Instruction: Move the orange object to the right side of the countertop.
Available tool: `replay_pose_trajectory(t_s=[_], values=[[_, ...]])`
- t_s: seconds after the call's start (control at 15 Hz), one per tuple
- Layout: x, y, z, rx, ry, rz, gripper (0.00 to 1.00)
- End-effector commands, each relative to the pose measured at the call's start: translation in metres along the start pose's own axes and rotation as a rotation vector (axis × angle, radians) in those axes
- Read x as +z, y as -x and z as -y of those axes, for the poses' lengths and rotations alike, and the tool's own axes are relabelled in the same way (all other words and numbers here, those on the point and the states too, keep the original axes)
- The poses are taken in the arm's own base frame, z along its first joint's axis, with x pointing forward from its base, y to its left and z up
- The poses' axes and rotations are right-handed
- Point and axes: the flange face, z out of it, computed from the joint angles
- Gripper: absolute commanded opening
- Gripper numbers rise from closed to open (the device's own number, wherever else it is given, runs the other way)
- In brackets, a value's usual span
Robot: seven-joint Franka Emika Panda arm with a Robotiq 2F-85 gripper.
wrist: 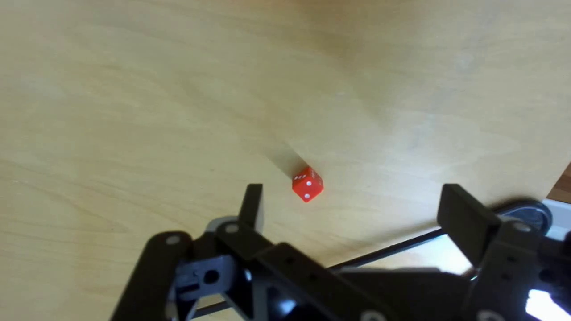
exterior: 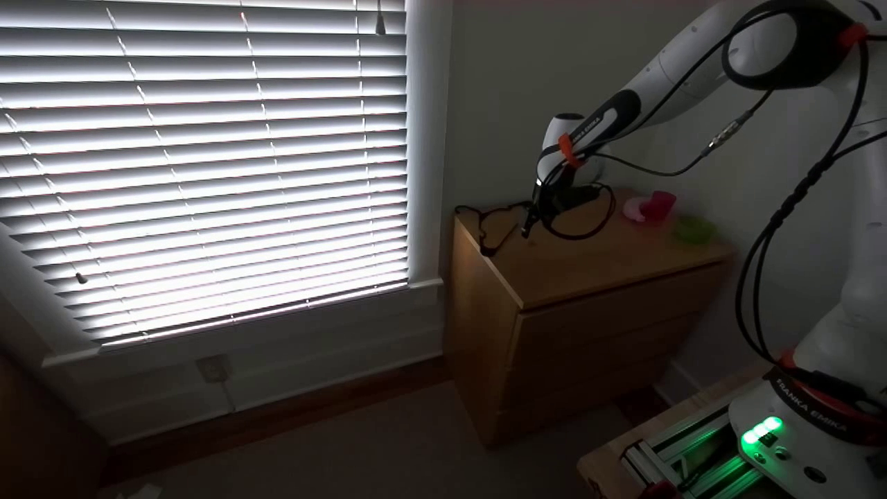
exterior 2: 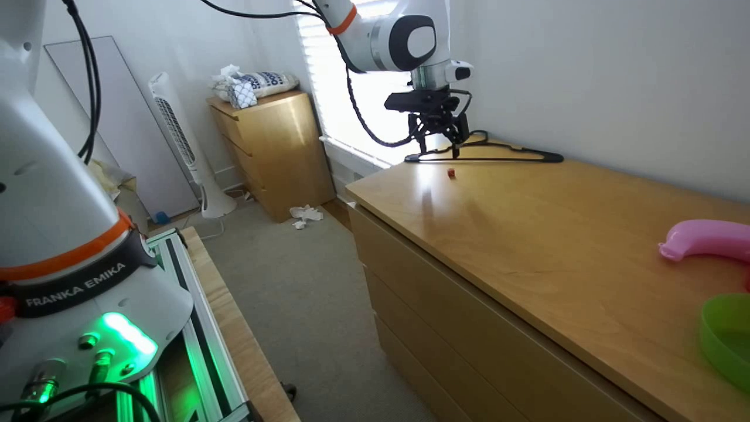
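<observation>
The arm (exterior: 669, 69) slopes down and reaches out over the end of the desk (exterior 2: 562, 234) nearest the slatted blinds (exterior: 229, 187), its wrist (exterior 2: 430, 76) turned so that the fingers (wrist: 466, 223) point down at the wood. They are spread wide. In the wrist view the die (wrist: 308, 183) appears in the gap between their tips, nearer one and clear of both; it rests on the desk near the black hanger (exterior 2: 504, 159). The die is a tiny orange-red cube, smooth-faced, with white pips. The desk top is flat, light-brown wood with faint streaky grain and a soft sheen. The hanger is thin and roughly triangular, lying flat. Well apart, toward the opposite end, are a glossy, curved pink piece (exterior 2: 703, 239) and a round green bowl (exterior 2: 718, 351)
</observation>
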Motion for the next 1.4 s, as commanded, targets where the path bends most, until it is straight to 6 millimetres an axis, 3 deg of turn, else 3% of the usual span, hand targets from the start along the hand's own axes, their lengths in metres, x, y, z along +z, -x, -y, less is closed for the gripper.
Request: replay_pose_trajectory(t_s=[0.0,0.6,0.67,1.33], values=[[0.026,-0.015,0.000,0.046,-0.026,0.008,1.00],[0.061,-0.025,-0.006,0.103,-0.004,0.068,1.00],[0.063,-0.026,-0.007,0.105,-0.006,0.072,0.80],[0.056,-0.034,-0.010,0.126,0.010,0.104,0.04]])
